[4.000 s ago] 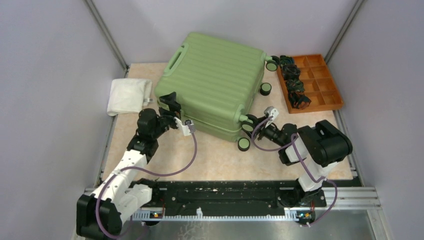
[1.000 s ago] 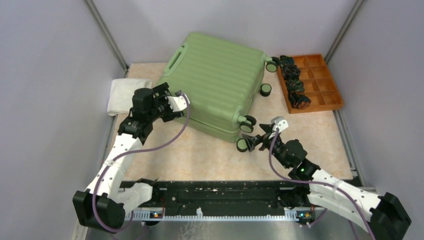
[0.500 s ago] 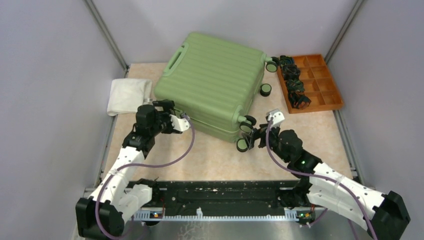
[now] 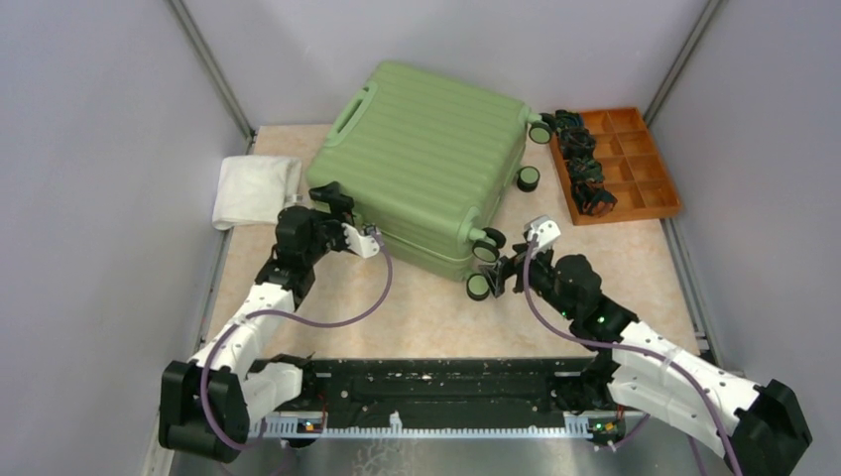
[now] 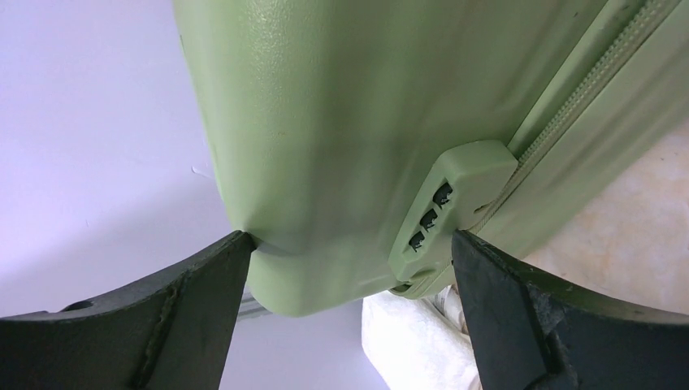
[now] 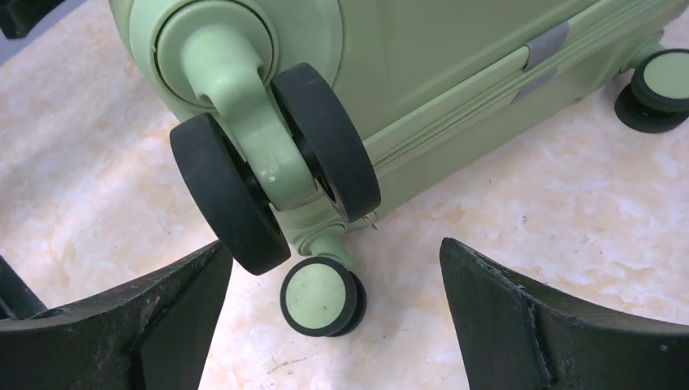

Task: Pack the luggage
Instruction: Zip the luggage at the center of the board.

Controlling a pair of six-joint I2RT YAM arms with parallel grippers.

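Note:
The luggage (image 4: pixel 421 159) is a light-green ribbed hard-shell suitcase lying flat and closed on the table. My left gripper (image 4: pixel 342 213) is open at its near-left corner. In the left wrist view that corner (image 5: pixel 325 268) and the combination lock (image 5: pixel 443 207) sit between my spread fingers (image 5: pixel 162 317). My right gripper (image 4: pixel 496 270) is open at the near-right corner by the wheels. The right wrist view shows a double black wheel (image 6: pixel 272 175) and a smaller green-faced wheel (image 6: pixel 319 296) between my open fingers (image 6: pixel 536 325).
A folded white cloth (image 4: pixel 256 188) lies left of the suitcase, and shows in the left wrist view (image 5: pixel 414 341). An orange compartment tray (image 4: pixel 620 159) with dark items stands at the back right. Grey walls enclose the table on three sides.
My left gripper is still at the suitcase's near-left corner. My right gripper has moved in slightly toward the near wheels. The suitcase has stayed in place.

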